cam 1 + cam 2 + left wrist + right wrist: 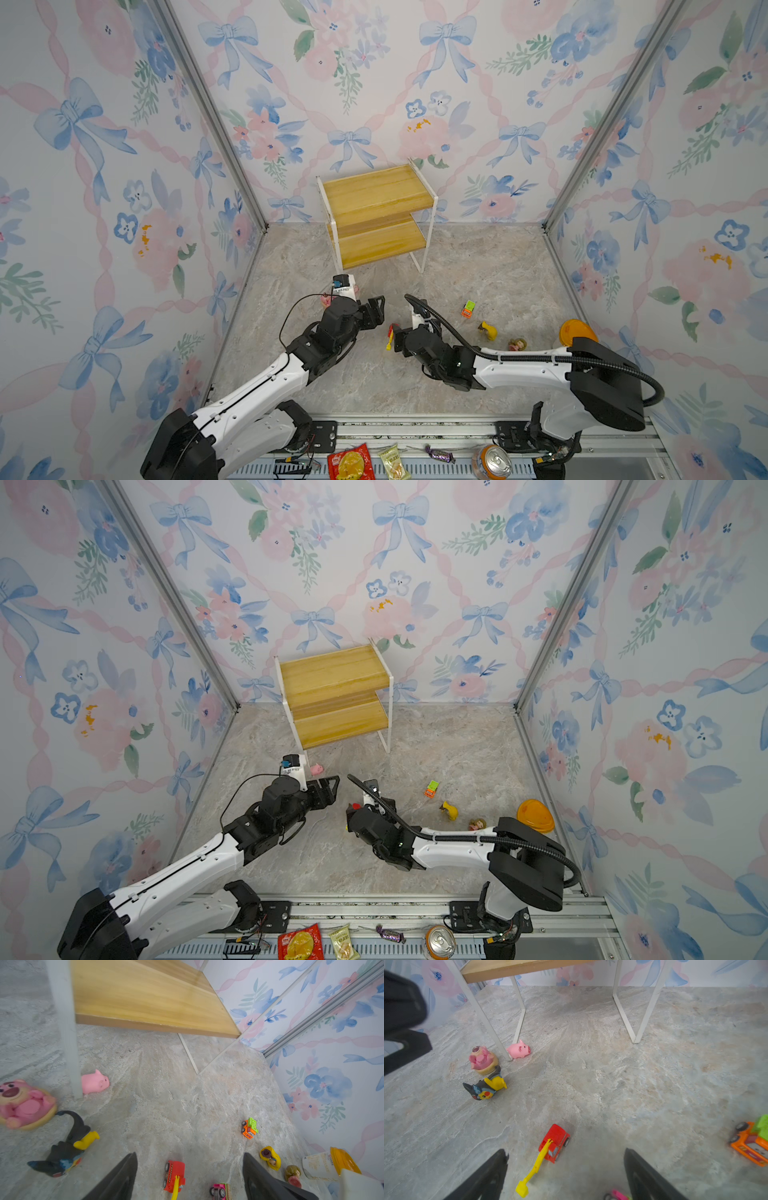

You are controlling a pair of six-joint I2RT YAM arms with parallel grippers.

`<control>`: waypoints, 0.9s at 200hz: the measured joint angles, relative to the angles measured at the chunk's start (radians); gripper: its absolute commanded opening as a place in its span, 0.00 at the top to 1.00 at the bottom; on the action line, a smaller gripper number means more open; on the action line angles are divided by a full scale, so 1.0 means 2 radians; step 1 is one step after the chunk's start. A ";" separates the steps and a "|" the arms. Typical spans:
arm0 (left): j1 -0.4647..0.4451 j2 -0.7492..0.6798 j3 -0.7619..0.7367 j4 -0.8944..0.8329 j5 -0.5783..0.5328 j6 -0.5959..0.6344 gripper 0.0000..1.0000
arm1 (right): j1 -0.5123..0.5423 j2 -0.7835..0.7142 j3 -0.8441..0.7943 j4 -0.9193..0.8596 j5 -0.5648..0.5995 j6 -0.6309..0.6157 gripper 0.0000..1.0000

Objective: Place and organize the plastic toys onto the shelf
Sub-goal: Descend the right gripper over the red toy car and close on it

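Lying on the grey marbled tabletop [478, 266] between the two arms is a small red plastic car [555, 1142] with a long yellow boom. In both top views its long axis runs roughly front to back. The red body points toward the two-tier shelf [374, 195] of yellowish wooden boards on a thin white frame, and the boom trails toward the near edge.

The right fingers [641, 1180] stand wide apart and hold nothing; in the right wrist view the car lies between them. The left fingers [122, 1178] are also spread wide and empty, in front of the shelf's lower board.

A glossy pink pig [519, 1049] sits just beside the shelf's front left leg. Near it are a round pink bear figure [482, 1060] on a tan base and a black-and-yellow figure [485, 1087] tipped on its side. Off to the right stand a green-and-orange car [468, 308], a brown-haired figure [488, 330] in yellow and a pink-dress doll [516, 344].
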 measured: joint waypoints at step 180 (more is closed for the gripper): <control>0.134 -0.127 -0.027 -0.053 0.103 -0.009 0.19 | 0.026 0.147 0.175 -0.233 0.039 0.236 0.37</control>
